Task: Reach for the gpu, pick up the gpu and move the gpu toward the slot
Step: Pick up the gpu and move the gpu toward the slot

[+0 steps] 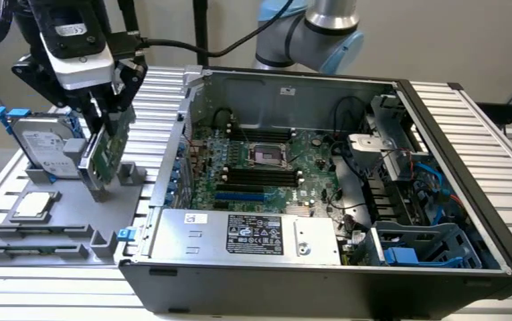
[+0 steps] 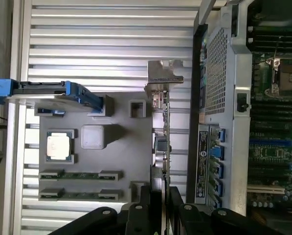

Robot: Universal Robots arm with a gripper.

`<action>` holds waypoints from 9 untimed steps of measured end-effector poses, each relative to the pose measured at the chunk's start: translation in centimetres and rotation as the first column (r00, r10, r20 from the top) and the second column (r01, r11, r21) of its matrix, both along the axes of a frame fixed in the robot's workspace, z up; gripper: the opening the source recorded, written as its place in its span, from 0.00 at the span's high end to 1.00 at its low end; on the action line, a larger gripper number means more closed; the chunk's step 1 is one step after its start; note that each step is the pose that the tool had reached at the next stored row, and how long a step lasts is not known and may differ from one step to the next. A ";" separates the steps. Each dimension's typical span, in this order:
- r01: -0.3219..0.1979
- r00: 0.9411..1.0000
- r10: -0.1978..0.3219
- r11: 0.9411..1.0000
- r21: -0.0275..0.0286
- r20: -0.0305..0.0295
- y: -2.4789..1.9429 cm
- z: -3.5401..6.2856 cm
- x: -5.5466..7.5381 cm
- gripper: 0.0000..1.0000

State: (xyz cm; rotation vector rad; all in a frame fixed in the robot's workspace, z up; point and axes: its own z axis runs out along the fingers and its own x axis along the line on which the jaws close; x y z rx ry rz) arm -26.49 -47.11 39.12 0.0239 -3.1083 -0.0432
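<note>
Ribbed metal table (image 1: 470, 114) carries an open computer case (image 1: 345, 200) and, at the exterior view's left, a gray tray (image 1: 59, 221). Over it, my claw (image 2: 158, 196) pinches the upright gpu (image 1: 104, 150) narrowly.

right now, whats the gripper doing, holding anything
Gripper: shut on the gpu, which stands upright on edge over the gray tray, beside the hard drive.

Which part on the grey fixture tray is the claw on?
The thin green circuit-board gpu with silver bracket, standing on edge in the claw. The silver hard drive with blue rails and square processor chip sit untouched.
</note>
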 end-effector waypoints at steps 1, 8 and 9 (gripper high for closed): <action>0.000 1.000 0.000 1.000 0.001 -0.001 0.00 0.45 0.4 0.73; -0.002 1.000 0.002 1.000 0.005 -0.008 -0.01 3.59 3.5 0.73; -0.002 1.000 0.002 1.000 0.006 -0.010 -0.01 3.93 4.0 0.73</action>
